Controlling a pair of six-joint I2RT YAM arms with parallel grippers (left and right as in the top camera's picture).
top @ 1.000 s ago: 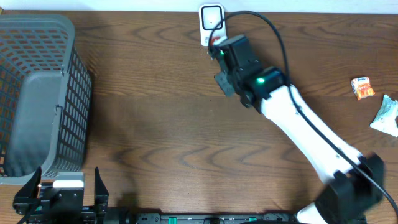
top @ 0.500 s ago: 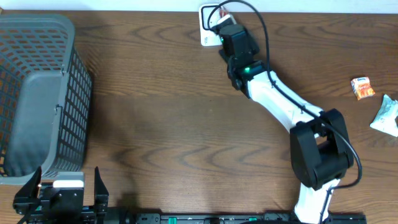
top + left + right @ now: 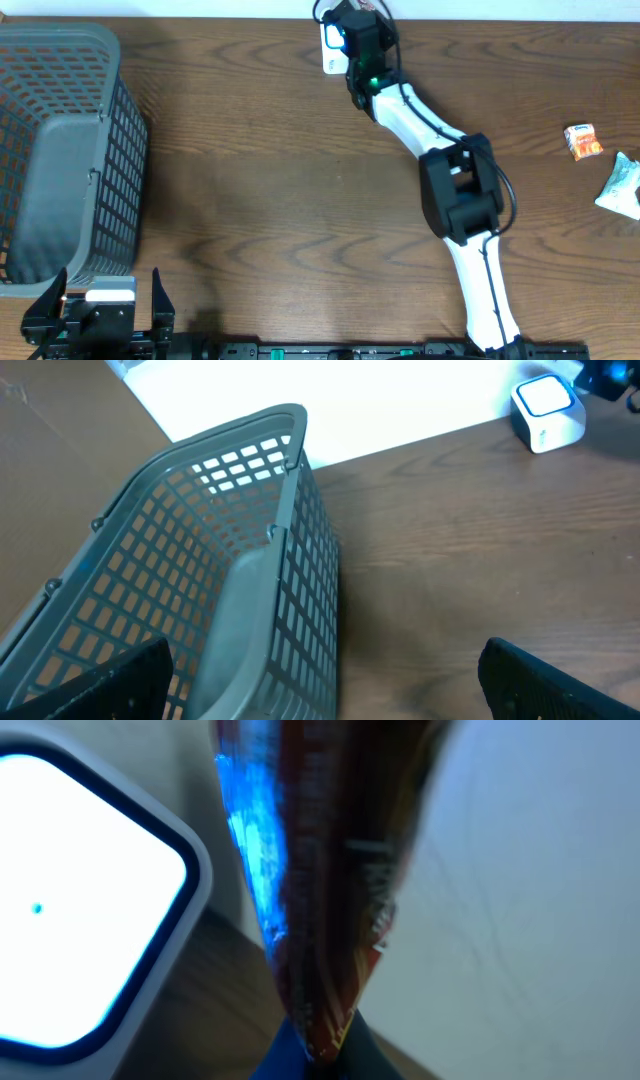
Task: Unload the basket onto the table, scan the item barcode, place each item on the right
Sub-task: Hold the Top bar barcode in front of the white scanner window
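Table [image 3: 260,200]: basket [image 3: 125,170] at left | Left gripper [image 3: 108,285]: at near edge, spread wide, empty | Right gripper [image 3: 315,1050]: pinching packet [image 3: 320,900] | Scanner [image 3: 80,910]: far edge, face lit | Packet: upright just beside scanner, blue glow on it | Status: item presented; read unconfirmed, judged mid-scan.

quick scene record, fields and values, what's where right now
right fingers: shut on snack packet
snack packet: red-brown wrapper, beside scanner, blue glow on it
scanner: white, face lit, far edge of wooden table
left fingers: open, empty, beside basket
basket: grey plastic mesh, left side
other items: orange packet, crumpled wrapper, right side
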